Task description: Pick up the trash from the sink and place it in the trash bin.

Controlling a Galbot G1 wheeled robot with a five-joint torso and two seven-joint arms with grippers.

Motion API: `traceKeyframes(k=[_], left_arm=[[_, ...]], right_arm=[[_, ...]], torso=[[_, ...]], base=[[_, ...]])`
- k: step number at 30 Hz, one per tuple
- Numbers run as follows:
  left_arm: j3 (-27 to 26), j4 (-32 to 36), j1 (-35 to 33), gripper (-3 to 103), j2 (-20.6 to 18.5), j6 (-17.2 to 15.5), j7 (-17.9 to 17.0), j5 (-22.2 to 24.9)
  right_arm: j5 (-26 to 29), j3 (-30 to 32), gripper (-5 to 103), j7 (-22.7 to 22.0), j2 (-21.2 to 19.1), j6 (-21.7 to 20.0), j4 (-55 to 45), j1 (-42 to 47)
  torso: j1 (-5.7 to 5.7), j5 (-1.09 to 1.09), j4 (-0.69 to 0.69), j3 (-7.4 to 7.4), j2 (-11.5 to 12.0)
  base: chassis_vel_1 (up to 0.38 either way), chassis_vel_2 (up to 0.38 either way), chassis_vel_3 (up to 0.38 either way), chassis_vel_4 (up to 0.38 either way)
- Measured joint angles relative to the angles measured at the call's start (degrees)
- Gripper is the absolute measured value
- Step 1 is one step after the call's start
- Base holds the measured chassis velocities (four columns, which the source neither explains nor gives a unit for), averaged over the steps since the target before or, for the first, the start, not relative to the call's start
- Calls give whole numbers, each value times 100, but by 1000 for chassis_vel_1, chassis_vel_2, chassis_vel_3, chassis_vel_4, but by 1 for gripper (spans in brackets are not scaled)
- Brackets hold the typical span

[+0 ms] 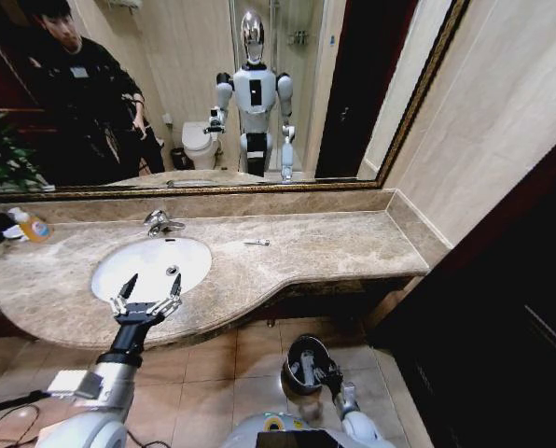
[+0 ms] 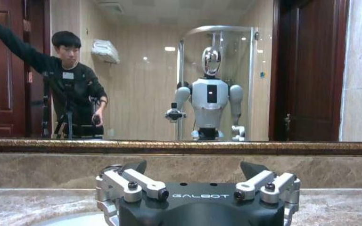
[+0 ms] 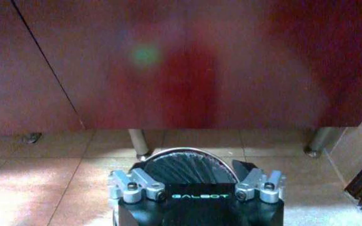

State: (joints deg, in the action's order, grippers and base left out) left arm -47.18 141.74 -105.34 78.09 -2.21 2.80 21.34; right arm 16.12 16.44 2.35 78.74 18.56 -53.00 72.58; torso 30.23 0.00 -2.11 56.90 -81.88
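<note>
The sink [image 1: 119,273] looks bare, so most of the clearing seems done; one small white stick [image 1: 257,243] lies on the worktop [image 1: 334,245] to its right. The left end effector [image 1: 145,297] hovers at the basin's front rim, fingers spread wide and empty. The right end effector [image 3: 197,170], open with nothing held, hangs over the trash bin [image 3: 184,165] on the floor. An orange bottle [image 1: 33,227] and the faucet [image 1: 160,222] stand clear.

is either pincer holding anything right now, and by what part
Nothing is held. The left pincer hangs open over the white oval sink; the right pincer is open above the small round black trash bin.
</note>
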Motion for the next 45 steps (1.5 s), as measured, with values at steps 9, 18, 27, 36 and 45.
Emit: traceKeyframes(k=[9,18,27,36,45], left_arm=[[0,0,0,100,0,0,0,0],[0,0,0,100,0,0,0,0],[0,0,0,100,0,0,0,0],[0,0,0,100,0,0,0,0],[0,0,0,100,0,0,0,0]], right_arm=[[17,-7,99,1,8,-32,-51,6],[112,-36,100,-89,-159,-166,-718,274],[178,89,100,-393,-868,-114,-2859,1047],[146,173,100,-557,-1240,-218,-4684,1735],[71,21,100,-122,-1193,-1015,-5317,908]], torso=[[0,0,0,0,0],[0,1,0,0,0],[0,0,0,0,0],[0,0,1,0,0],[0,0,0,0,0]], base=[[0,0,0,0],[0,0,0,0],[0,0,0,0],[0,0,0,0],[0,0,0,0]])
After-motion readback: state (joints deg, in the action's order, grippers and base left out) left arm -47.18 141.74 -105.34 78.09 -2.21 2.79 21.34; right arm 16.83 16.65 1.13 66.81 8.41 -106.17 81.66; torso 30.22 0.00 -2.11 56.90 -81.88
